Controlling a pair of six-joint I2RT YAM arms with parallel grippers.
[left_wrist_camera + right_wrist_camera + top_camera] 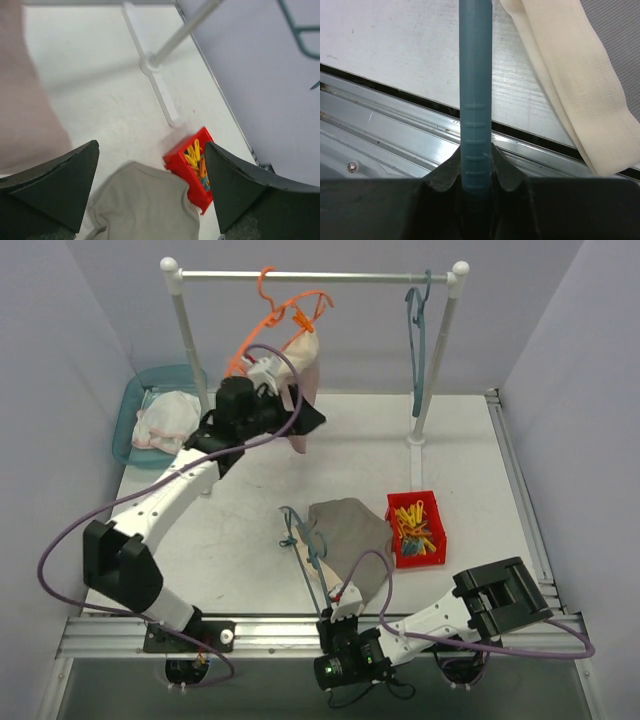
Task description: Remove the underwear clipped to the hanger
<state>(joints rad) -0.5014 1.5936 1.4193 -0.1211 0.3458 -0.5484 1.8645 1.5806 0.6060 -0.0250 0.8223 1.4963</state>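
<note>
The taupe underwear [350, 530] lies on the counter [250, 490] between a teal hanger [298, 540] and a red bin [417, 530] of clips. The dusty pink underwear [308, 365] hangs from an orange hanger [290, 310] on the rack rod [310, 277], and the white underwear [165, 420] rests in a blue basin [128, 405]. Your left gripper [305, 425] is released, jaws wide apart on nothing, just beside the pink piece. Your right gripper [476, 172] is clenched on the teal hanger's bar, near a cream waistband [570, 75]. The white counter ends in a metal rail [270, 635] at its near edge and stands between pale grey walls [560, 340].
</note>
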